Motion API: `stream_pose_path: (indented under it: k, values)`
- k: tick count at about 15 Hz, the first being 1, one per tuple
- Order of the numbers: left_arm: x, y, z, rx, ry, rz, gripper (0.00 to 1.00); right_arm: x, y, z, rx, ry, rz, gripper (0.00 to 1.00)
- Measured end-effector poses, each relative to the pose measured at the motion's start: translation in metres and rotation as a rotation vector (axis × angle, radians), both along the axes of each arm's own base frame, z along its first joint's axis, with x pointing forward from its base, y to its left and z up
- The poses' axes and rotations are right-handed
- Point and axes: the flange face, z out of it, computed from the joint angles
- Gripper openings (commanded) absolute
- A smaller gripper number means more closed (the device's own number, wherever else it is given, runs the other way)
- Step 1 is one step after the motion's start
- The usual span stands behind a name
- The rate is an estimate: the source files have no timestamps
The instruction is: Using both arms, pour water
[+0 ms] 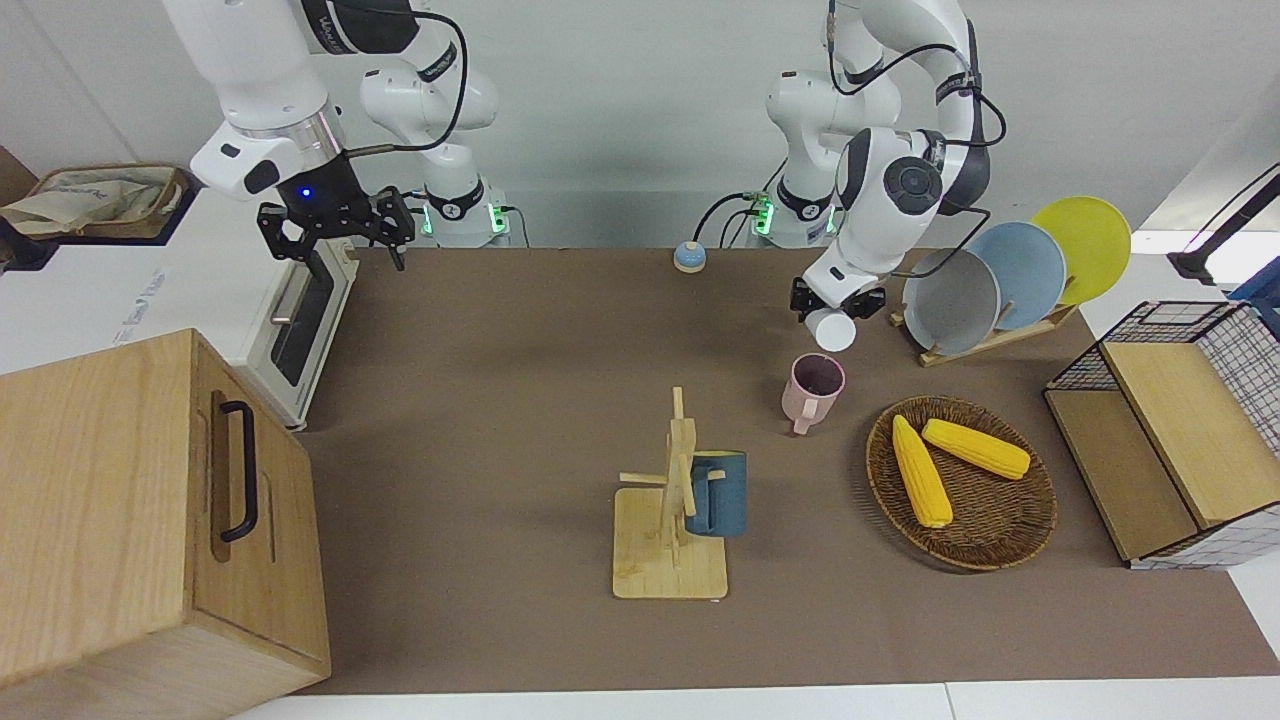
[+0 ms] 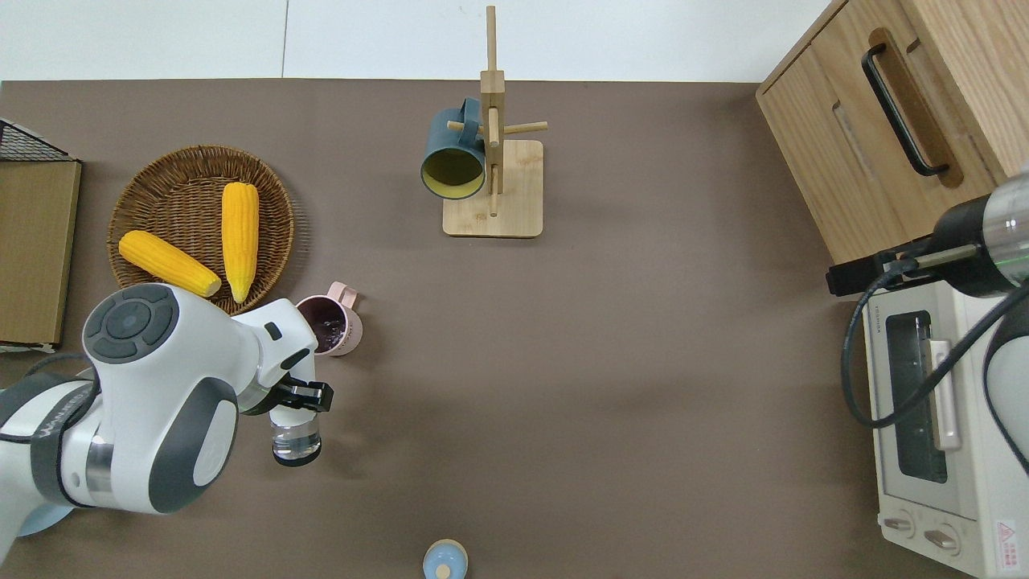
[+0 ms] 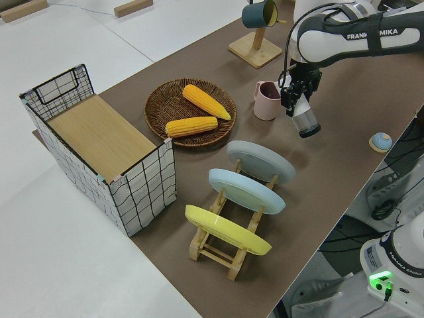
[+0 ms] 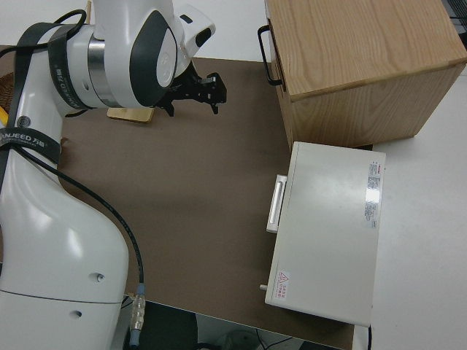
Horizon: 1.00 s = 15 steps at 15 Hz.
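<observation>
Glass (image 2: 295, 438) tipped on its side sits clamped in the left gripper (image 2: 299, 400), mouth toward the robots, with the pink mug (image 2: 330, 326) on the table just past its fingers. Basket (image 2: 149, 189) nearby holds two corn cobs (image 2: 239, 239). Right gripper (image 1: 333, 228) is parked, fingers spread and empty.

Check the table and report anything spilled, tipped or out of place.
No spill shows. The only tilted thing is the clear cup, held tipped in the left hand beside the pink mug, which stands upright. The right arm is parked.
</observation>
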Motion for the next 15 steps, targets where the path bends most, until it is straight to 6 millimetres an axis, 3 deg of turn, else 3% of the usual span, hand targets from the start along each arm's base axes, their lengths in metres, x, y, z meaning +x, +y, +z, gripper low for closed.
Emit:
stream_pose_path:
  k: [15]
  values:
    - [0.011, -0.001, 0.005, 0.008, 0.044, 0.001, 0.0, 0.0, 0.0, 0.0, 0.0, 0.0, 0.0, 0.983]
